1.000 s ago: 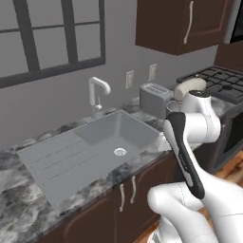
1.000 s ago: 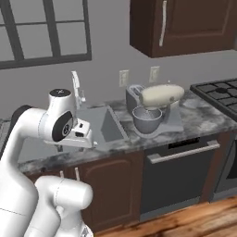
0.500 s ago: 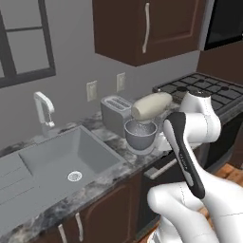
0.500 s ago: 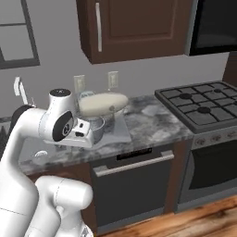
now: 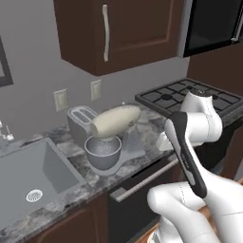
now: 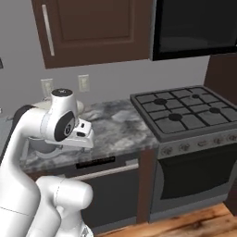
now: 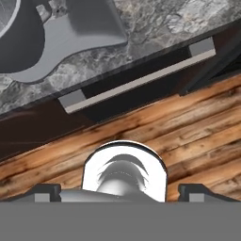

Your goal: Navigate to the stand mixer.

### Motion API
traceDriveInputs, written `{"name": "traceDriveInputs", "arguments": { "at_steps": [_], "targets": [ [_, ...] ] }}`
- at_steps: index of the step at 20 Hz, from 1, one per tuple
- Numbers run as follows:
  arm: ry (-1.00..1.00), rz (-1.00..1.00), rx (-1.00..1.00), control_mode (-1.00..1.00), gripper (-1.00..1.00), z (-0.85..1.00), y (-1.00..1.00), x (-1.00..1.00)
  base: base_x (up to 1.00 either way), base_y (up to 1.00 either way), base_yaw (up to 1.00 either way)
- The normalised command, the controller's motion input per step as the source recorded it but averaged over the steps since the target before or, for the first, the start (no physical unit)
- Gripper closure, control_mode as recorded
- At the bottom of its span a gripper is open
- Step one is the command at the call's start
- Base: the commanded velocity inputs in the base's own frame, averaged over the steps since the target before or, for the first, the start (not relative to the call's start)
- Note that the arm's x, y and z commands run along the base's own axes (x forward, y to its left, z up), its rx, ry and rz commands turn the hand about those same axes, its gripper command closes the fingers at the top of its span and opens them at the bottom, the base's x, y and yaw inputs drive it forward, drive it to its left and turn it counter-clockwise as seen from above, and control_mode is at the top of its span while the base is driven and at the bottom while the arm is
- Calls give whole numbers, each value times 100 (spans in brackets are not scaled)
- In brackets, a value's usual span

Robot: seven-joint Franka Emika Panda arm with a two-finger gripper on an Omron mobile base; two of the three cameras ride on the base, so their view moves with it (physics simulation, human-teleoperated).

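The stand mixer [image 5: 113, 135] stands on the marble counter, left of centre in the left base view, with its cream head [image 5: 116, 121] over a silver bowl [image 5: 102, 152]. In the right base view my arm hides most of the mixer; a bit of its cream head [image 6: 80, 107] peeks out. The hand view looks down on the mixer's flat grey base [image 7: 80, 35] at the top left. My gripper [image 7: 120, 192] hangs in front of the counter edge, open, holding nothing.
A grey toaster [image 5: 79, 120] stands behind the mixer and a sink [image 5: 28, 178] lies to its left. A gas stove [image 6: 185, 111] with an oven is to the right. The dishwasher handle [image 7: 136, 82] runs below the counter edge, above the wood floor [image 7: 193, 136].
The base has driven right, so both base views shifted. The sink slid toward the left edge, the mixer came to the middle and the stove came in. The arm's pose is unchanged.
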Motion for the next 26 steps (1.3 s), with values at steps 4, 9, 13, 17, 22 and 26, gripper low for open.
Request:
{"name": "traceDriveInputs", "arguments": {
  "at_steps": [4,9,13,17,22,26],
  "targets": [
    [0,0,0,100,-100,0,0,0,29,-11,26],
    [0,0,0,100,-100,0,0,0,32,0,32],
    [0,0,0,100,-100,0,0,0,54,-8,34],
    [0,0,0,100,-100,0,0,0,66,-30,32],
    [0,0,0,100,-100,0,0,0,54,-34,30],
    [0,0,0,100,-100,0,0,0,36,-20,30]
  ]
}}
